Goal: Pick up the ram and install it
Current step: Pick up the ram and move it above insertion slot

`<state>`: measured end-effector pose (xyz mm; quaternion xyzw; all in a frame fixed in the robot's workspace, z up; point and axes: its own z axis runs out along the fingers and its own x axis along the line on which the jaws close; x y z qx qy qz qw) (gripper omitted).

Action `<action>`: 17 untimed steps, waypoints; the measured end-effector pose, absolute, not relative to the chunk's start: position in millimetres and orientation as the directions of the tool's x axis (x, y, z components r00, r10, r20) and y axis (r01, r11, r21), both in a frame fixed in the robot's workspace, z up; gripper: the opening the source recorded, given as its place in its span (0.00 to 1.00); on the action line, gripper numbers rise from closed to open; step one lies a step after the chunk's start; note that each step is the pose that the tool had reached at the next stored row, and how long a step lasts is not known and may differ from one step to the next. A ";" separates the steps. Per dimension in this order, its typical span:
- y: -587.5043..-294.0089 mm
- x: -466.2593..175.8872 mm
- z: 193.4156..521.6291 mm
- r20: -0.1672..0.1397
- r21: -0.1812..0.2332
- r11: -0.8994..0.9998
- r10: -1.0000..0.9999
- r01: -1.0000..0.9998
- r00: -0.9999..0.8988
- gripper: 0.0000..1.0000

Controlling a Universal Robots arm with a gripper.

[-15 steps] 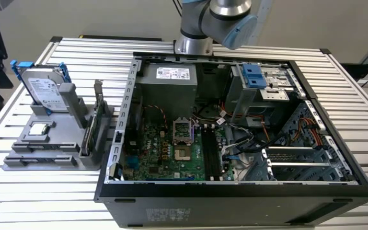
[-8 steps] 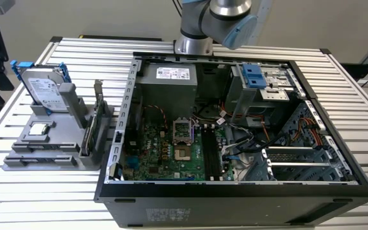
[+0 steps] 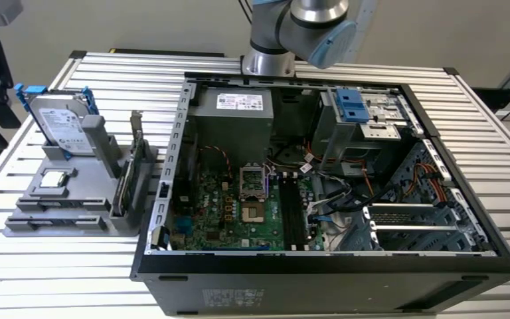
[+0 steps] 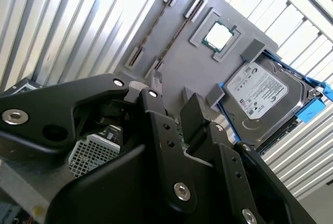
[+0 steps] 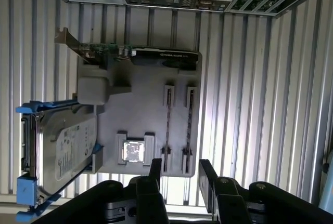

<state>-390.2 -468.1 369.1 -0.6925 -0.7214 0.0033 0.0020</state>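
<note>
The slatted table (image 3: 60, 279) bears a grey holder (image 3: 85, 197) and an open computer case (image 3: 326, 287).

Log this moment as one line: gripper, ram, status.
gripper: open, empty, over grey parts tray | thin dark ram stick: standing in tray slot, untouched | install: not done

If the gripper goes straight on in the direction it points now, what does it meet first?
Probably the grey tray, at the end where the two ram sticks stand on edge. The open gripper hangs apart from it; depth is unclear.
</note>
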 end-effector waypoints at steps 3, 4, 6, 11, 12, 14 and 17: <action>-468.2 -390.2 367.6 -0.002 -0.007 0.041 0.999 0.999 -0.041 1.00; -468.3 -390.2 367.1 -0.002 -0.008 0.041 0.999 0.999 -0.041 1.00; -468.3 -390.2 366.0 -0.002 -0.007 0.041 0.999 0.999 -0.041 1.00; -468.5 -390.2 363.6 -0.002 -0.008 0.041 0.999 0.999 -0.041 1.00; -468.5 -390.2 363.1 -0.002 -0.007 0.041 0.999 0.999 -0.041 1.00; -468.5 -390.2 362.0 -0.002 -0.008 0.041 0.999 0.999 -0.041 1.00; -468.5 -390.2 360.2 -0.002 -0.007 0.041 0.999 0.999 -0.041 1.00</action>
